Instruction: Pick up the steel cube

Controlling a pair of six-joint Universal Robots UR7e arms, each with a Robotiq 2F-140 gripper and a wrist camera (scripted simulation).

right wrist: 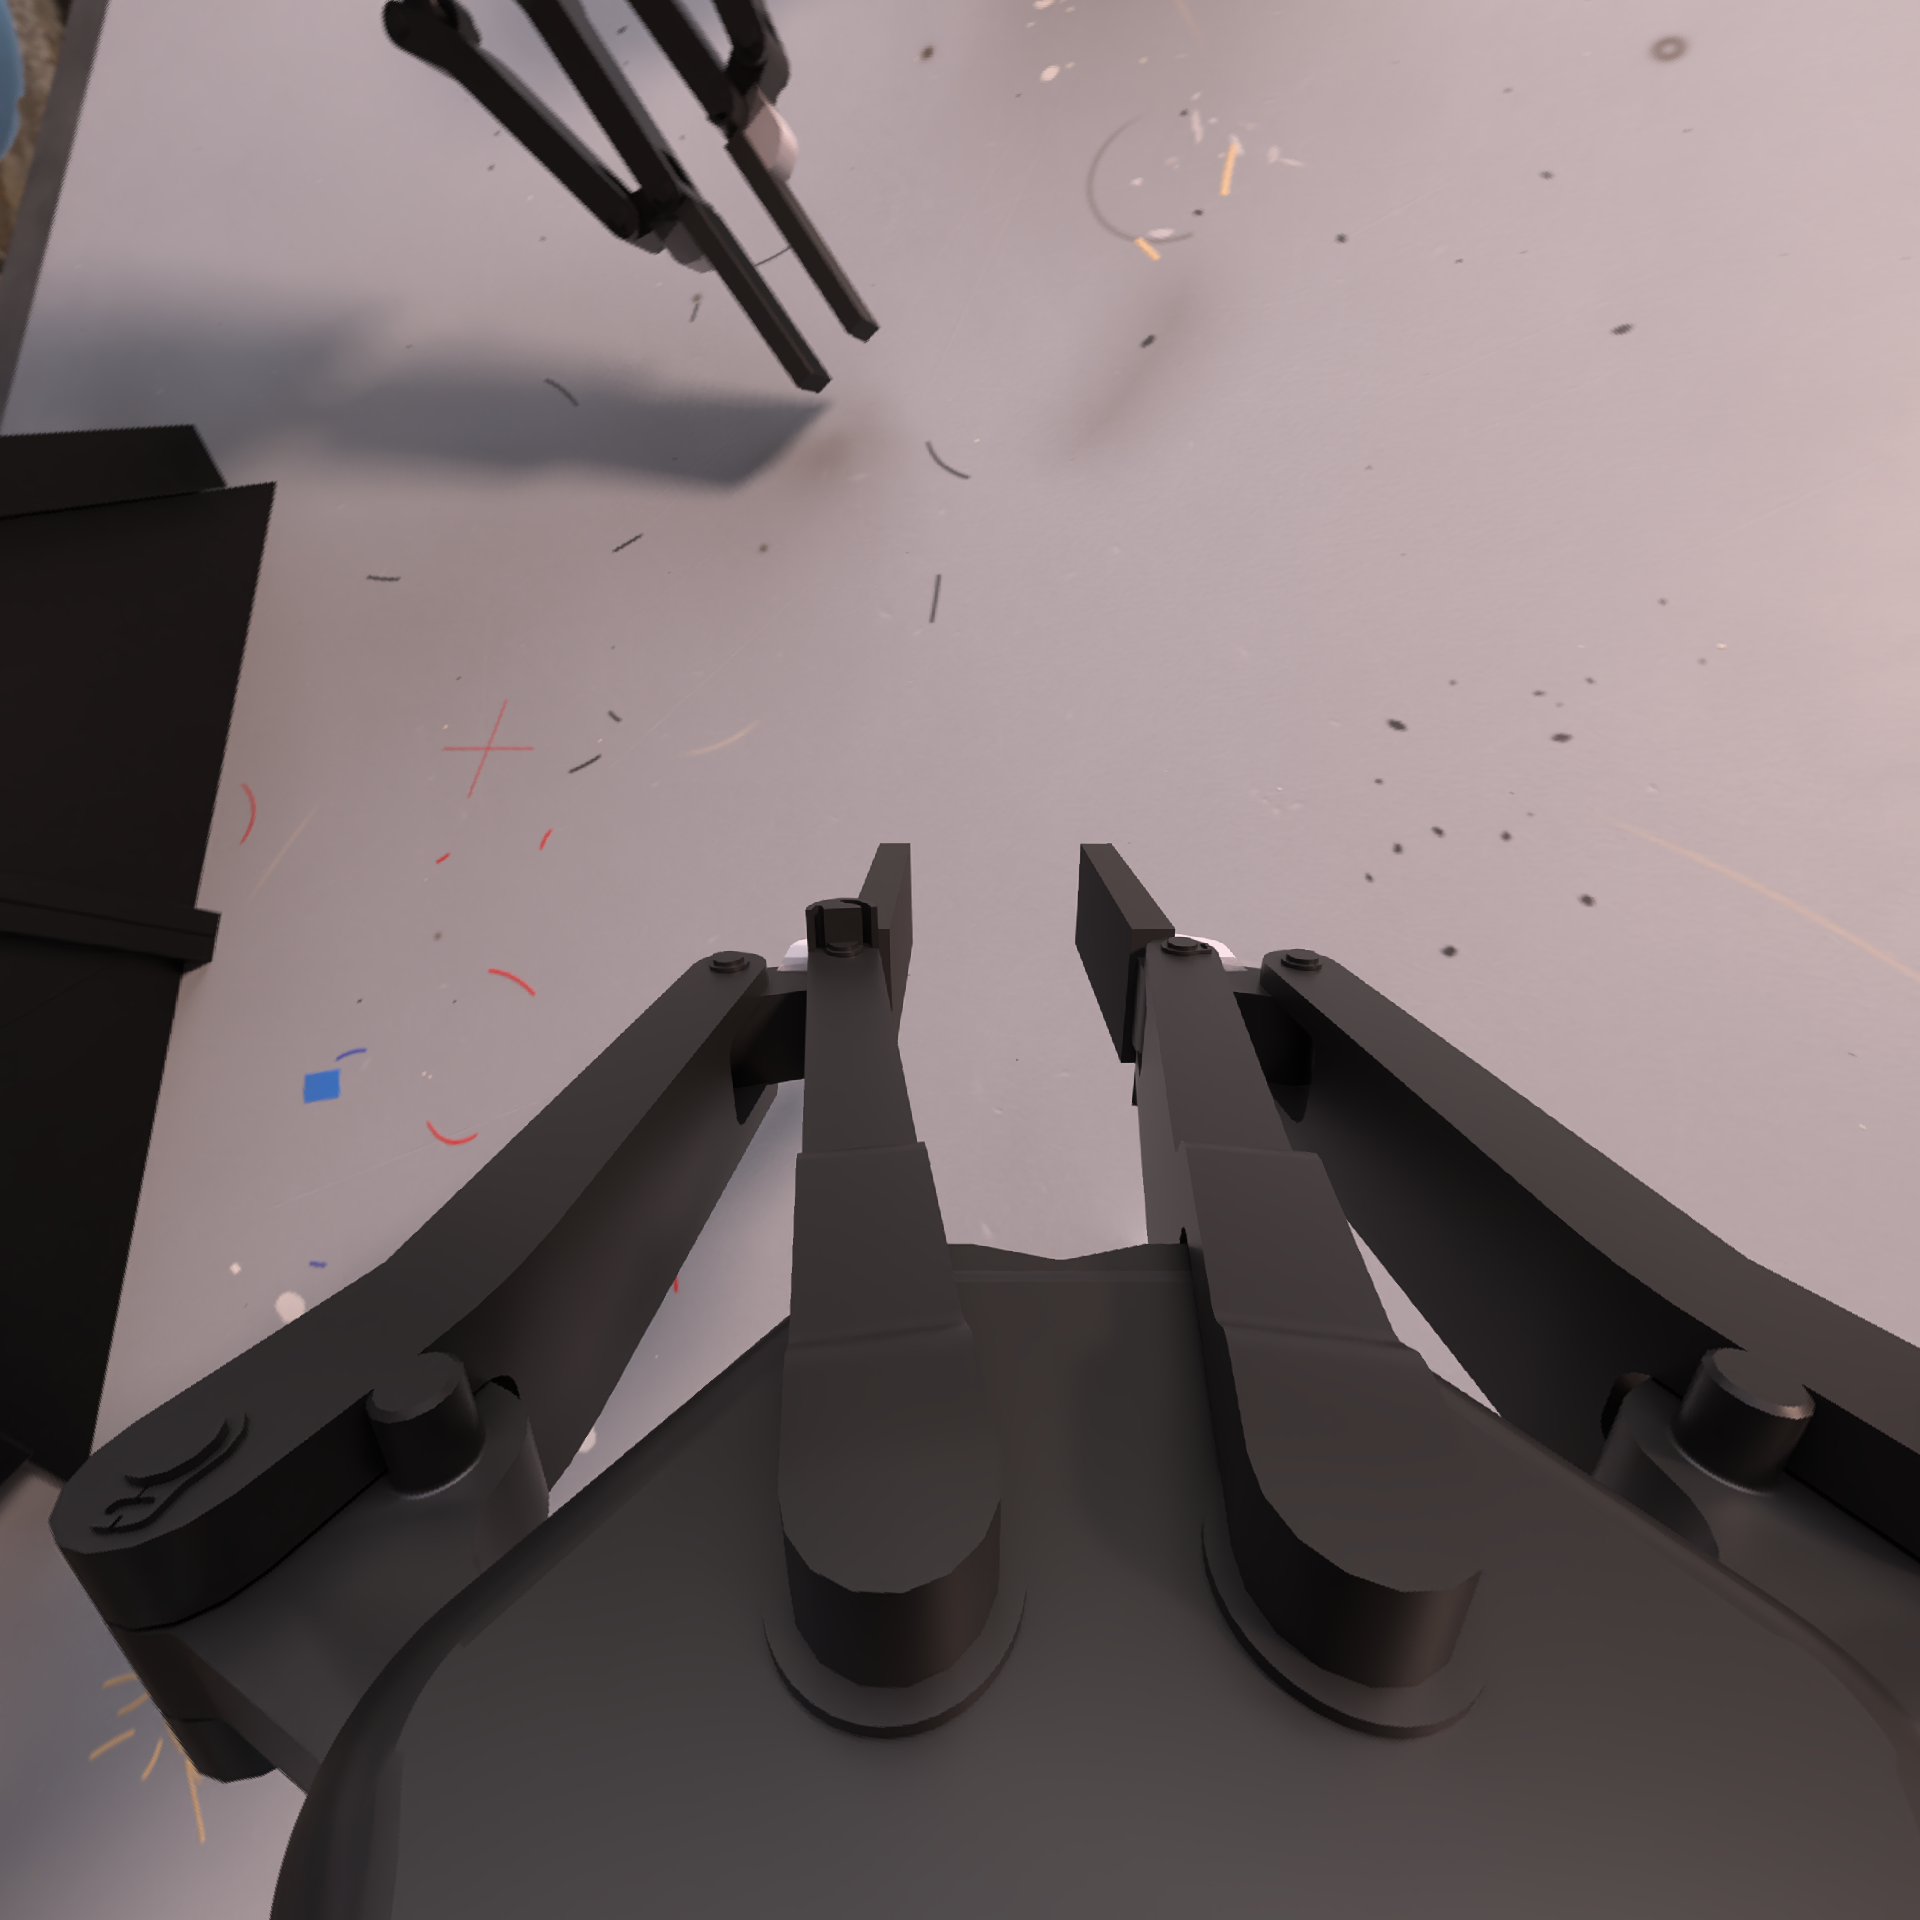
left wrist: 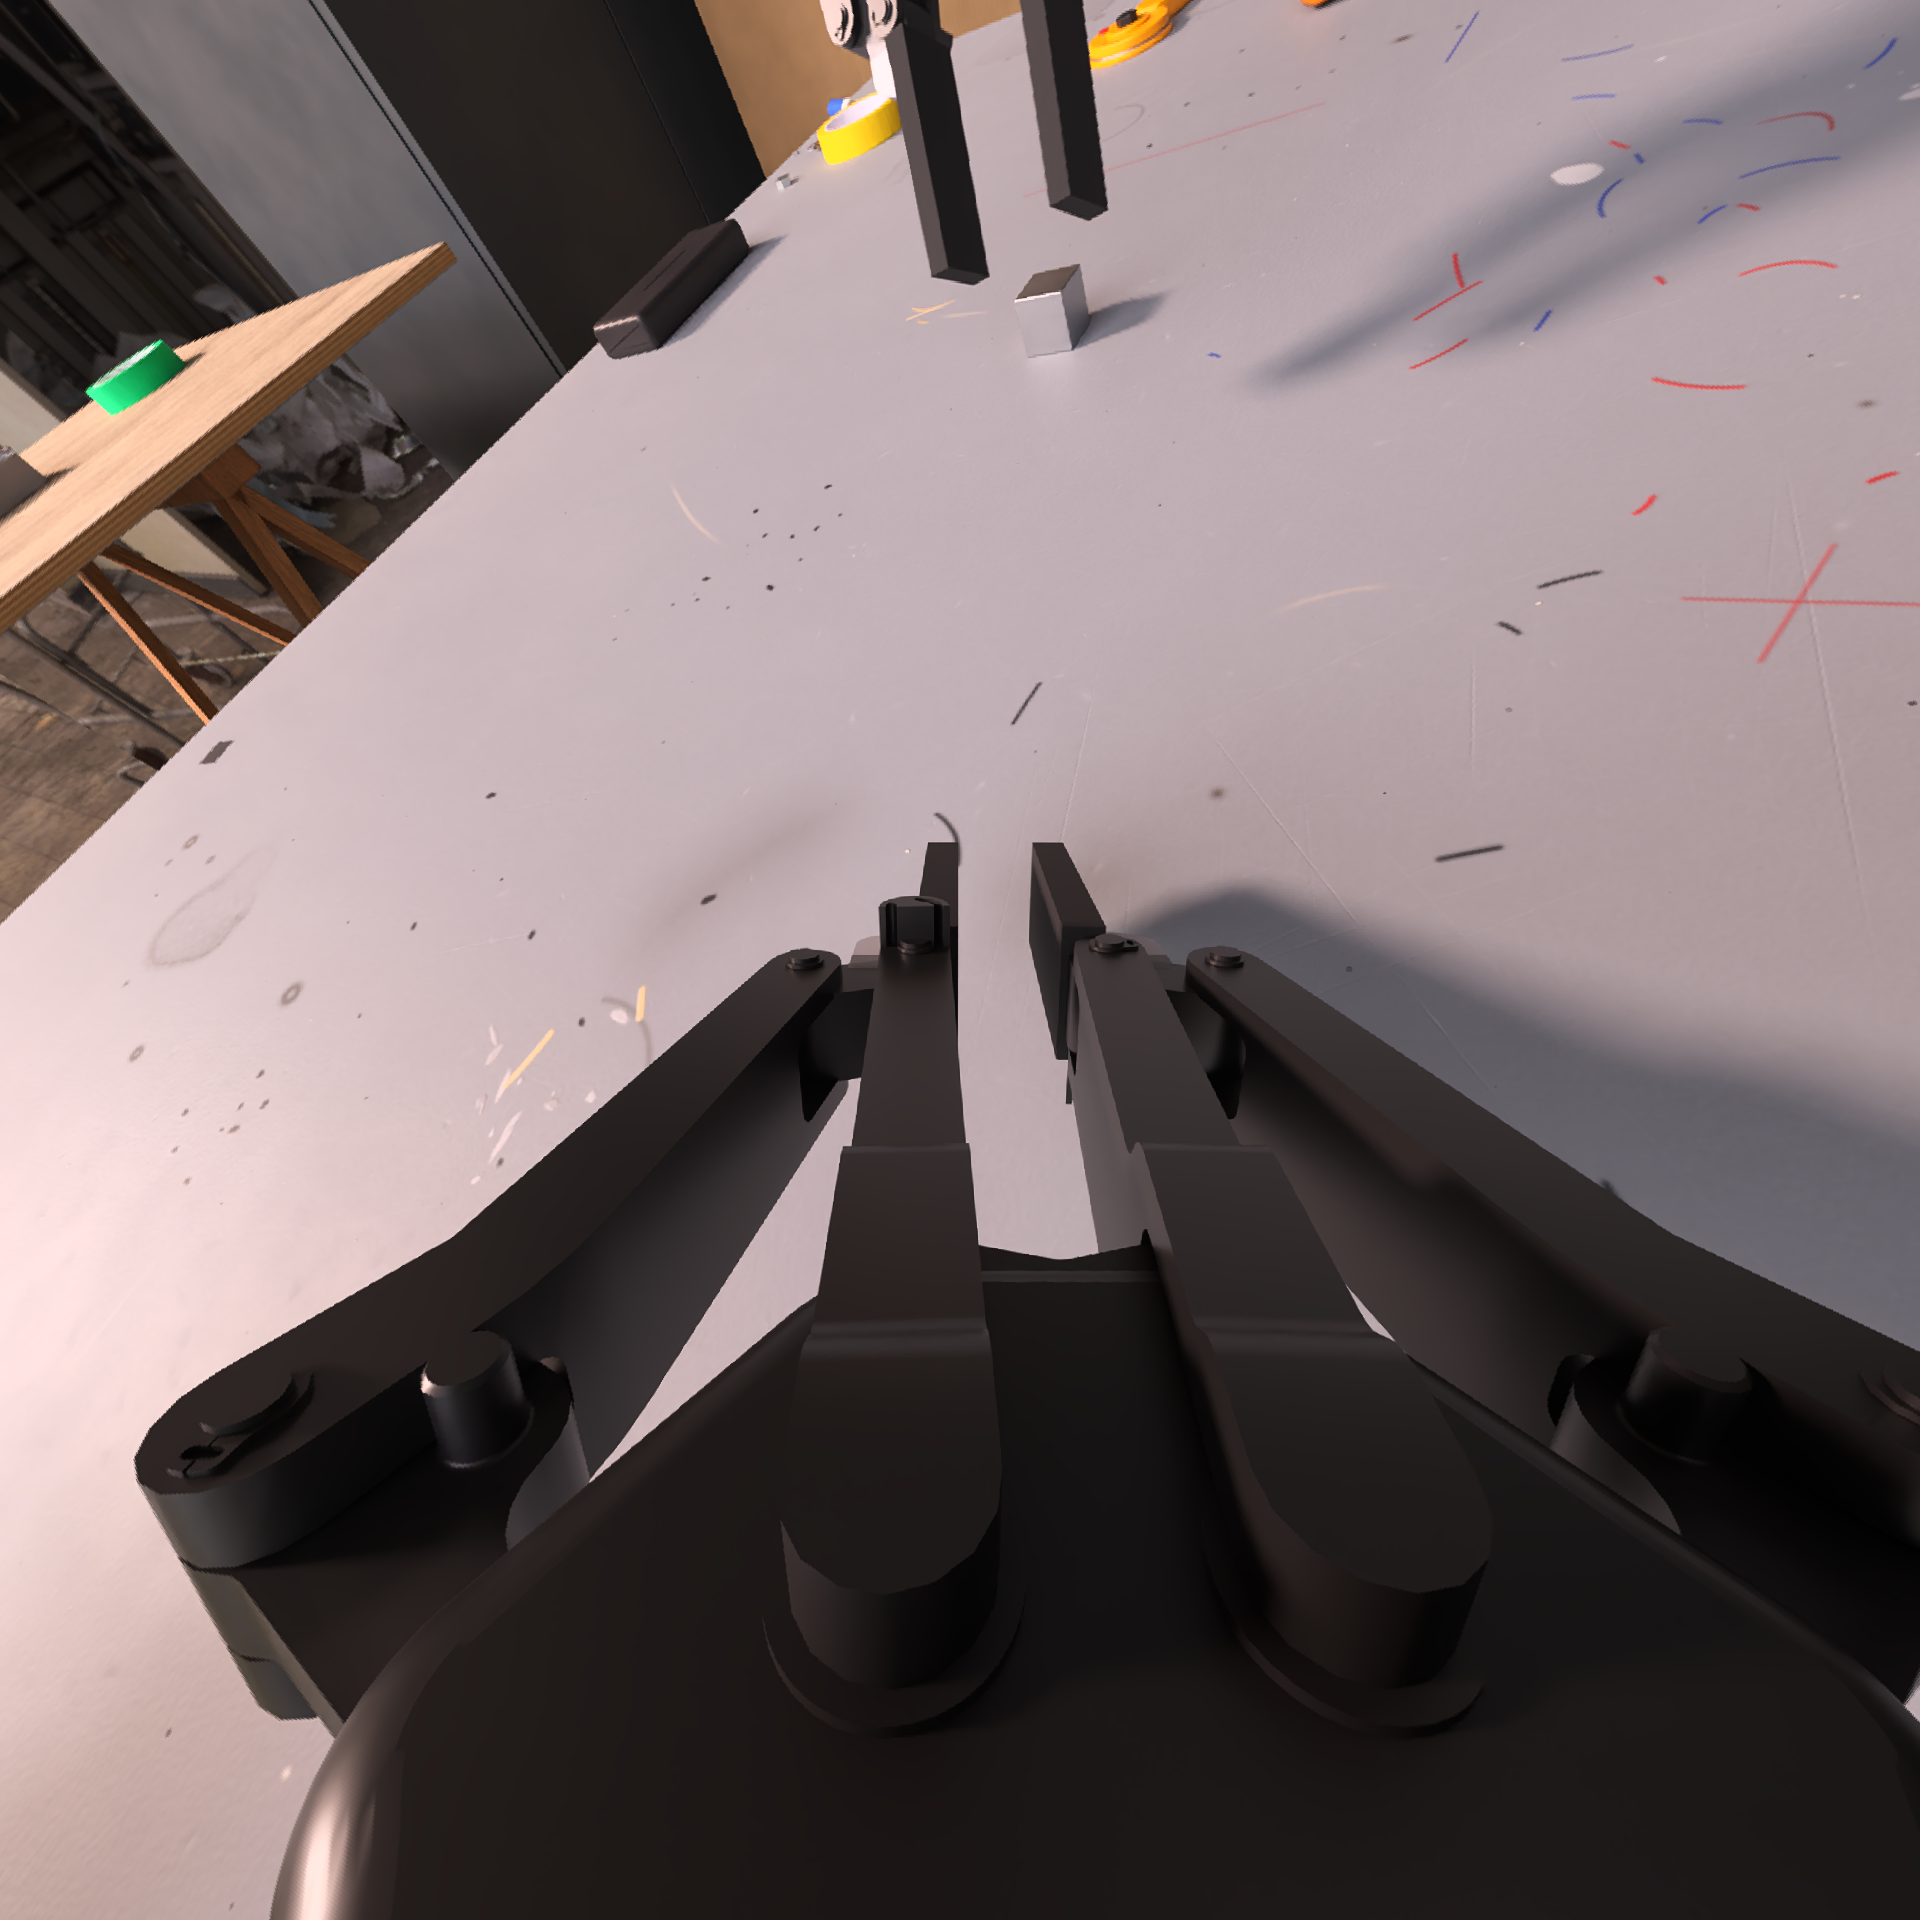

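The steel cube (left wrist: 1051, 310) is a small shiny block standing on the grey table (left wrist: 935, 582), far ahead in the left wrist view. My right gripper (left wrist: 1018, 244) hangs just above and slightly behind it there, jaws apart and empty, not touching the cube. In the right wrist view my right gripper (right wrist: 994, 847) is open over bare tabletop and the cube does not show. My left gripper (left wrist: 994, 847) hovers low over the table, far from the cube, jaws only narrowly apart and empty. It also shows in the right wrist view (right wrist: 842, 358).
A black bar (left wrist: 670, 291) lies near the table's left edge. A yellow tape roll (left wrist: 857, 130) and orange objects (left wrist: 1132, 36) sit at the far end. A wooden side table (left wrist: 208, 416) holds a green tape roll (left wrist: 135, 376). A black box (right wrist: 104, 727) stands at the left.
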